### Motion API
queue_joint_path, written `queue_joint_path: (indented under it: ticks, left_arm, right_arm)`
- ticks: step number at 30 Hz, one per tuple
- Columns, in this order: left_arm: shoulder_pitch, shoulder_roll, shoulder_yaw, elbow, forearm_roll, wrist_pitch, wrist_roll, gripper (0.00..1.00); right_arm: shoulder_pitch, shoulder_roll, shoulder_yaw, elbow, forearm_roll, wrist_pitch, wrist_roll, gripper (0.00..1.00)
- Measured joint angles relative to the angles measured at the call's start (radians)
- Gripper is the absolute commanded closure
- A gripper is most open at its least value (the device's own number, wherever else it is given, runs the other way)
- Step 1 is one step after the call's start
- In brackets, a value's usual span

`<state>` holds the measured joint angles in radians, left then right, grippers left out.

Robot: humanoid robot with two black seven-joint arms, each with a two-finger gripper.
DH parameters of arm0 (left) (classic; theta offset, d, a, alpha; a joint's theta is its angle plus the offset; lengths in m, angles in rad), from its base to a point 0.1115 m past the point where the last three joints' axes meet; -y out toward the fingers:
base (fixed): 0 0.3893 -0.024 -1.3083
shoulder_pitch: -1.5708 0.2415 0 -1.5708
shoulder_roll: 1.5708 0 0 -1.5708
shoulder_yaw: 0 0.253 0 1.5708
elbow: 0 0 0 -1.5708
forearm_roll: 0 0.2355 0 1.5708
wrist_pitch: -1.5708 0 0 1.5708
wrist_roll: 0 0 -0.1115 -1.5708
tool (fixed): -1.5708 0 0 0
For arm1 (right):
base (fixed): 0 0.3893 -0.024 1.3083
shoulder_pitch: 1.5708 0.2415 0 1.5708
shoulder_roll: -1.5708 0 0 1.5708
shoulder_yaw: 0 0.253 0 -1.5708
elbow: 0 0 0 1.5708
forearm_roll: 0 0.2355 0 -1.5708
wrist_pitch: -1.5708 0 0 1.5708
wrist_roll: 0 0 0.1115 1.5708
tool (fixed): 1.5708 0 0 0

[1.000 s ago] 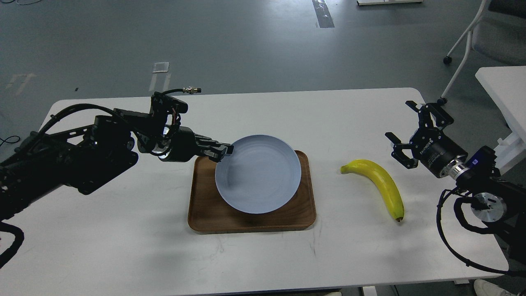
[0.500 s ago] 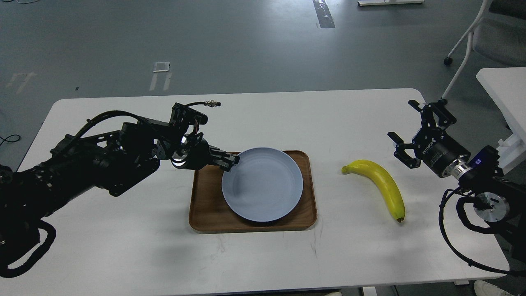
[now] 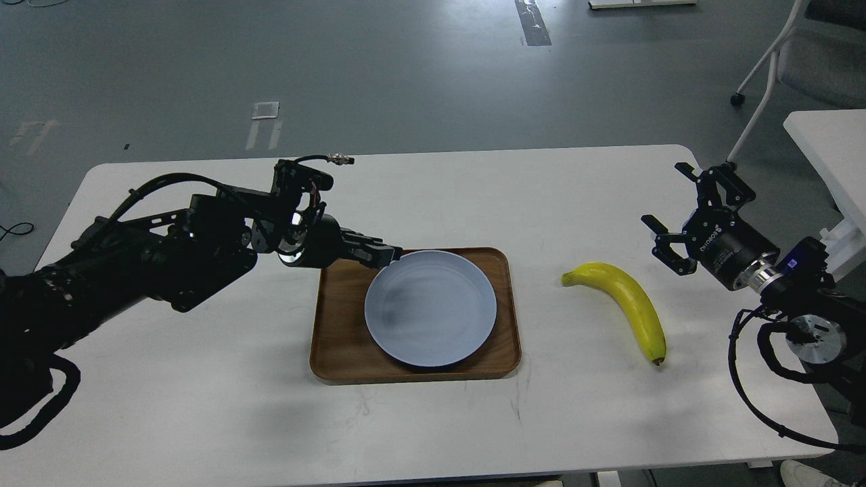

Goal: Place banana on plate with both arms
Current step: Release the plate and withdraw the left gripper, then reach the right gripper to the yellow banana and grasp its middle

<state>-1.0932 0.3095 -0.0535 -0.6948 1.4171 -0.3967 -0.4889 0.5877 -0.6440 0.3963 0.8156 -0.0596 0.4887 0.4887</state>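
While the banana (image 3: pixel 624 305) lies on the white table (image 3: pixel 203 406), the right gripper (image 3: pixel 687 216) hangs just beyond its upper right, apart from it and touching nothing. Its 2 fingers are spread wide, with nothing between them. They point toward the far left, so the fruit sits below and to the left of the fingertips, near but clear of them. The banana's blunt end points left toward the tray (image 3: pixel 338 338), and its dark tip points toward the near edge of the table. It lies well to the right of the tray, and bare table shows between them.

Across the table, the left gripper (image 3: pixel 391 256) reaches in from the left and ends at the far left rim of the plate (image 3: pixel 430 308). Its fingers are dark and seen from the side at the rim, and they are letting go of the plate. The plate, round and pale blue-grey, lies flat in the brown wooden tray, with wood showing on the left, right and near sides. The left gripper is well apart from the banana, with the plate and the tray's right edge between them.

A white chair (image 3: pixel 798 61) stands on the grey floor past the table's far right corner.
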Motion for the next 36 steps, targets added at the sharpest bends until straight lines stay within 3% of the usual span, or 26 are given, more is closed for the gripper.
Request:
queue_joint_path:
  ticks: [7,11,20,24,29,36]
  left_arm:
    - [-0.023,0.202,-0.077,-0.168,-0.716,-0.03,0.0,0.02]
    - [0.088,0.289,-0.172,-0.213,-0.972,-0.062,0.0,0.02]
    - [0.473,0.325,-0.541,-0.213,-1.035,-0.092,0.0,0.02]
    - [0.505,0.324,-0.573,-0.206,-1.036,-0.092,0.0,0.02]
    - [0.509,0.322,-0.601,-0.203,-1.037,-0.092,0.0,0.02]
    - [0.508,0.323,-0.611,-0.202,-1.037,-0.092,0.0,0.02]
  right_arm:
    - [0.0,-0.034,-0.012,0.042,0.0,0.0,0.0,0.01]
    - [0.0,-0.036,-0.014,0.045,0.0,0.0,0.0,0.01]
    - [0.01,-0.1,-0.05,0.118,-0.069,0.0,0.0,0.0]
    - [0.04,-0.19,-0.059,0.21,-0.184,0.0,0.0,0.01]
    - [0.171,-0.32,-0.101,0.279,-0.524,0.0,0.0,0.0]
    - [0.49,-0.35,-0.408,0.283,-0.938,0.0,0.0,0.0]
